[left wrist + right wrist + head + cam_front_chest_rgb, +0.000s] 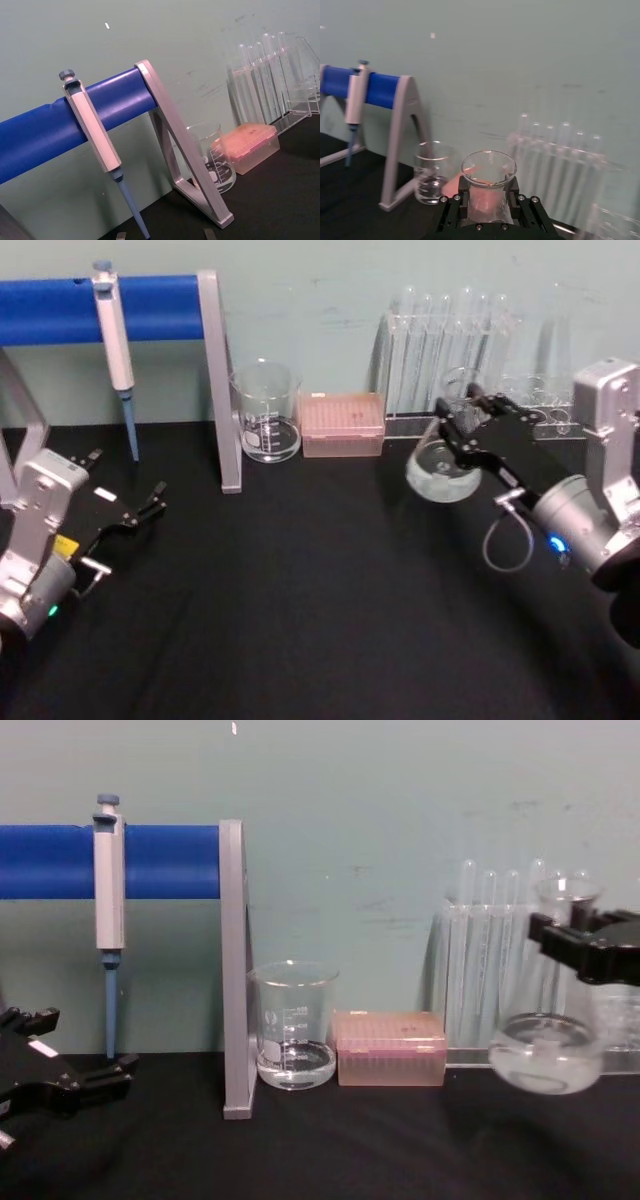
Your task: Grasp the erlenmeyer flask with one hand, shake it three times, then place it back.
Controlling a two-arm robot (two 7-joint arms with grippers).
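My right gripper (462, 420) is shut on the neck of the erlenmeyer flask (443, 470), a clear conical flask with a little clear liquid in its wide base. In the head view the flask is tilted and hangs slightly above the black table, in front of the test tubes at the right. The chest view shows the flask (546, 1055) off the table under the gripper (580, 945). In the right wrist view the flask's rolled rim (488, 168) rises between the black fingers (451, 207). My left gripper (128, 480) rests open and empty at the far left.
A graduated beaker (267, 415) with some liquid and a pink tip box (342, 425) stand at the back centre. A clear rack of test tubes (450, 350) is behind the flask. A pipette (115, 340) hangs on the blue-barred stand (218, 380) at back left.
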